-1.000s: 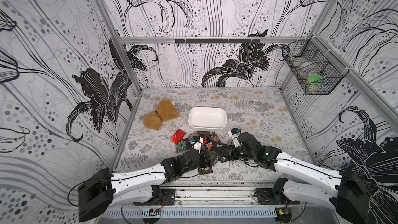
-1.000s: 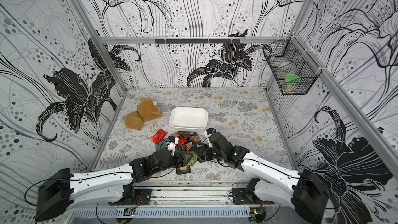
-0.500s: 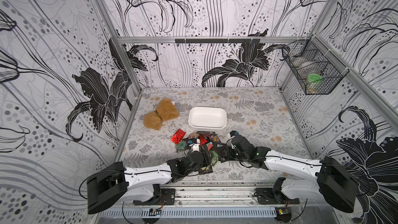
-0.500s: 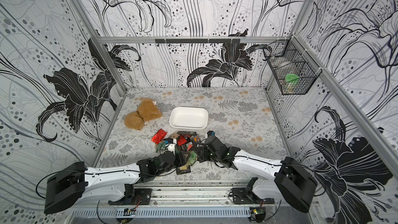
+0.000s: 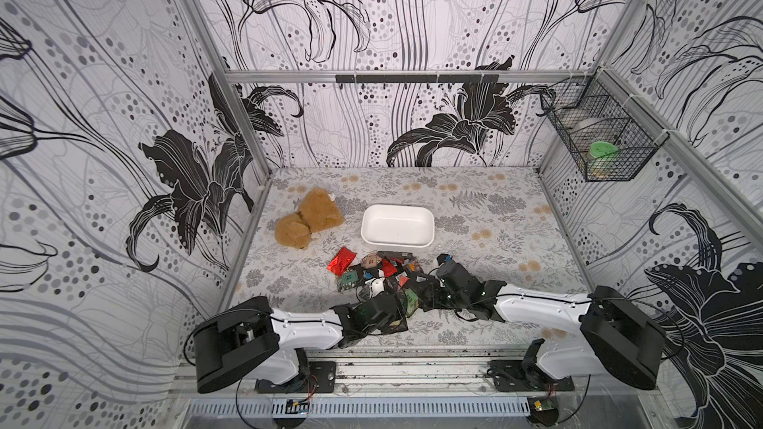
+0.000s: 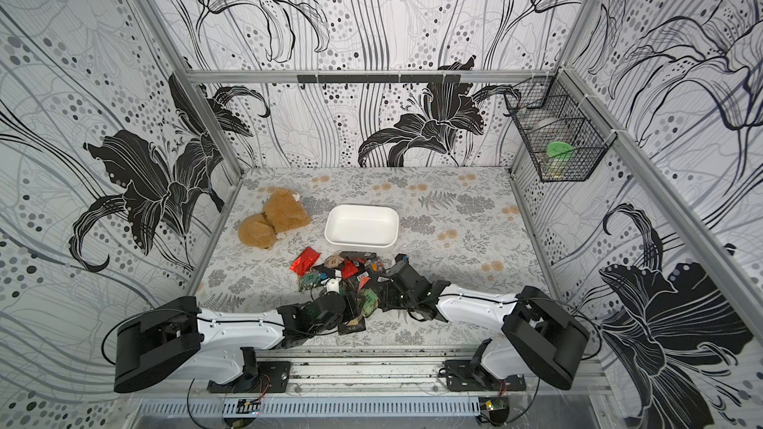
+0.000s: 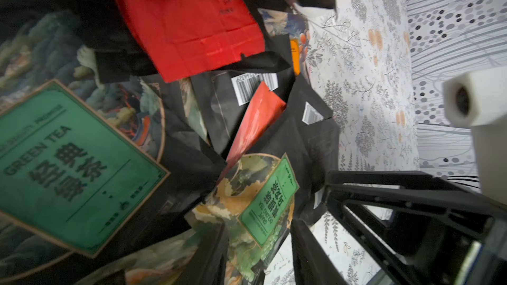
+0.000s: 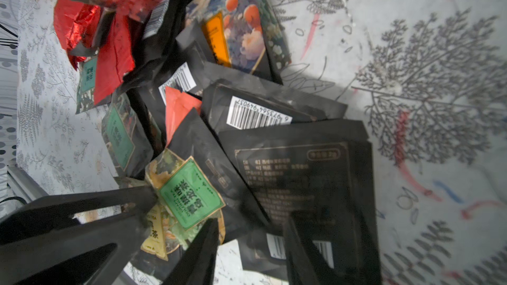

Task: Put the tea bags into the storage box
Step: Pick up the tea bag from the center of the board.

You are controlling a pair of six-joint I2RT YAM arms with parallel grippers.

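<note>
While the storage box [image 5: 396,242] sat near the middle of the mat [image 5: 475,208] showing only its bare white floor, all the tea bags [image 5: 377,272] lay outside it. They were heaped just beside its near wall, with a shiny red sachet [image 5: 341,261] at the heap's edge. The wire basket [image 5: 627,160] hung on the side wall and held a green-lidded jar [image 5: 603,148] with a pale round thing behind it.

Both arms reached low into the near side of the heap. In the left wrist view the left gripper [image 7: 256,231] had its jaws part way apart, with a green-labelled sachet [image 7: 267,196] standing tilted between them. I could not tell whether they pinched it. In the right wrist view the right gripper [image 8: 252,223] was likewise half open, its jaws down among the bags beside a black sachet [image 8: 296,176] printed with small text. No firm hold could be made out there either.

A brown plush toy [image 5: 309,222] lay beside the box, apart from the bags. The mat was grey with fern and flower print and bore a few coloured pen marks. Walls [image 5: 413,35] papered with black lilies enclosed the cell, and a metal rail [image 5: 413,359] ran along the front.
</note>
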